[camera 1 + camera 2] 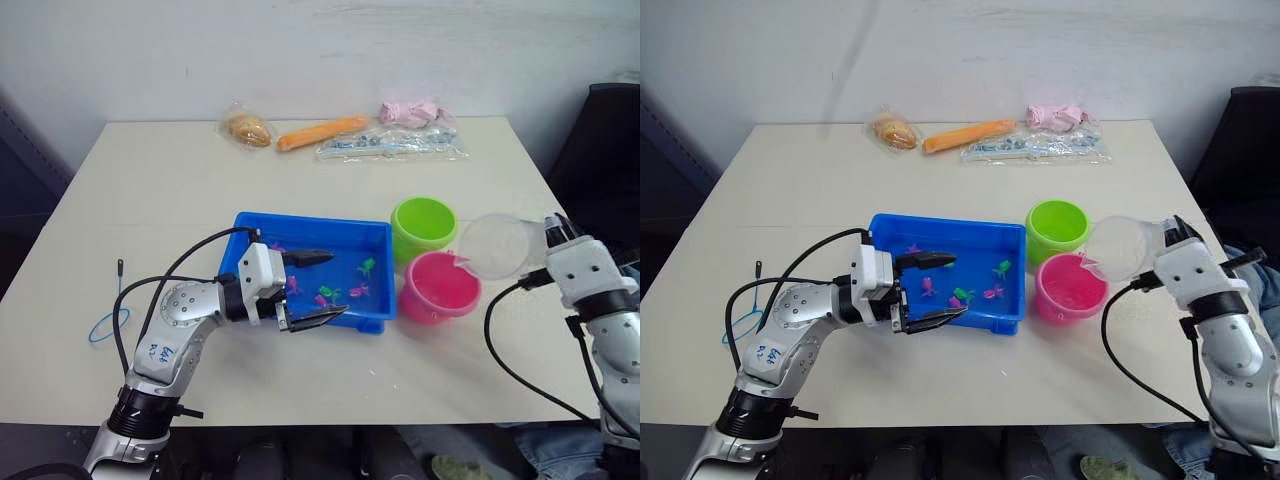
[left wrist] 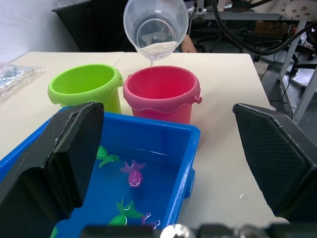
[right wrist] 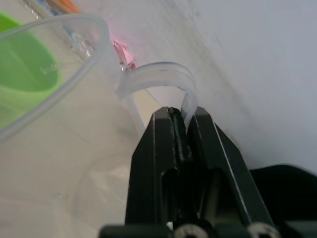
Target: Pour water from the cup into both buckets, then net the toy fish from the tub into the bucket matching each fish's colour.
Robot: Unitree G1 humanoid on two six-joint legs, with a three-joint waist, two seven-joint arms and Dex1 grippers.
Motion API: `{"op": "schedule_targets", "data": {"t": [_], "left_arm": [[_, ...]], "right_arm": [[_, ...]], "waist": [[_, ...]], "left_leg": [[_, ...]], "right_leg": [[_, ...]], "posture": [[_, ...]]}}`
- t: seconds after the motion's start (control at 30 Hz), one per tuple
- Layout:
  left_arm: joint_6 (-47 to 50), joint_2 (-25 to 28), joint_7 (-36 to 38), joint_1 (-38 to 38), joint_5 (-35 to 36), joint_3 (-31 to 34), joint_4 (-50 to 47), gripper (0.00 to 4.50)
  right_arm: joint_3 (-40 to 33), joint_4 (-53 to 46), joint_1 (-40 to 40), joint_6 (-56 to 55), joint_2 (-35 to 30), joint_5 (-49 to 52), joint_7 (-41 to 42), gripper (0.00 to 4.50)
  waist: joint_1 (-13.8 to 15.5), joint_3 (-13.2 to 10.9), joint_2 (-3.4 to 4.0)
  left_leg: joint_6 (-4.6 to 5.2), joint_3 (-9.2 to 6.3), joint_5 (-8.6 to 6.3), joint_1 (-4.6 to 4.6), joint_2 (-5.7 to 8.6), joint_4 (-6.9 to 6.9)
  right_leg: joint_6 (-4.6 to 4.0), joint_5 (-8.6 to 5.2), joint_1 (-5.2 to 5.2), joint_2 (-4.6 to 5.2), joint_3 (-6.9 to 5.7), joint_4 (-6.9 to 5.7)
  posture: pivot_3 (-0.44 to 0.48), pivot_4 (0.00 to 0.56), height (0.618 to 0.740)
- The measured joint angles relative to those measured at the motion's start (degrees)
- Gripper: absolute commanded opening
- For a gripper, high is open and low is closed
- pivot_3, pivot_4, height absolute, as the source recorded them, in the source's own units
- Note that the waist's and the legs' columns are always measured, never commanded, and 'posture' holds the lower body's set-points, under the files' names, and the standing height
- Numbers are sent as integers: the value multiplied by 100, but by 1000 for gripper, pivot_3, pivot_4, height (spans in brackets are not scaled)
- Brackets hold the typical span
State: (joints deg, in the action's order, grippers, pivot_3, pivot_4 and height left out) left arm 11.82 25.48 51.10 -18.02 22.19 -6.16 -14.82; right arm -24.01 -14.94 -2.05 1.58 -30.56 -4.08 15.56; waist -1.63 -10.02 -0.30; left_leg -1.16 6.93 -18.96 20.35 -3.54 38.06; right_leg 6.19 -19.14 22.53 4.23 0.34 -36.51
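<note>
Now | right pincer [image 3: 179, 116] clamped on cup [image 1: 495, 246] handle, tilted above pink bucket [image 1: 438, 287] | left pincer [image 1: 322, 285] apart over tub [image 1: 250, 225]

Counting the things on the table

There is one blue tub [image 1: 245, 235] and two buckets, one green bucket [image 1: 423, 226] and one pink bucket [image 1: 438, 287]. One clear cup [image 1: 495, 246] is up in the air. One net [image 1: 108, 322] lies on the table [image 1: 150, 190]. In the tub I can count about three green fish [image 1: 368, 266] and about four pink fish [image 1: 358, 291], but they are tiny, so I am not sure. At the far side lie one orange carrot toy [image 1: 322, 132] and three little bags [image 1: 395, 145].
</note>
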Motion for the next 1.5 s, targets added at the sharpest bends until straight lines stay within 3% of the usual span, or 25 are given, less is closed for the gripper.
{"op": "schedule_targets", "data": {"t": [0.17,0.43,0.9,1.5], "left_arm": [[131,3,-90,-9,59,106,8,4500],[391,-134,-393,-450,263,462,247,4500],[519,-216,-580,-399,259,455,170,4500],[545,-220,-772,-313,248,452,76,4500]], "right_arm": [[-331,-77,-595,950,66,733,-76,64],[241,819,-1734,1194,-365,321,-287,64],[1812,3174,-3031,-497,-981,-755,-118,64],[2402,4081,-3524,-2005,-1433,-2078,-945,64]], "waist": [[-4,0,0],[-16,0,-1],[-20,-2,-3],[-43,-3,-4]], "left_leg": [[5,1,-2,0,-3,2],[5,5,-3,3,9,0],[4,13,-2,5,-5,2],[2,17,-1,5,-12,3]], "right_leg": [[0,0,1,1,0,-1],[0,0,5,0,0,2],[0,0,11,1,2,1],[0,0,13,3,2,0]], "posture": [[0,150,740],[0,150,740],[0,150,740],[0,150,740]]}}
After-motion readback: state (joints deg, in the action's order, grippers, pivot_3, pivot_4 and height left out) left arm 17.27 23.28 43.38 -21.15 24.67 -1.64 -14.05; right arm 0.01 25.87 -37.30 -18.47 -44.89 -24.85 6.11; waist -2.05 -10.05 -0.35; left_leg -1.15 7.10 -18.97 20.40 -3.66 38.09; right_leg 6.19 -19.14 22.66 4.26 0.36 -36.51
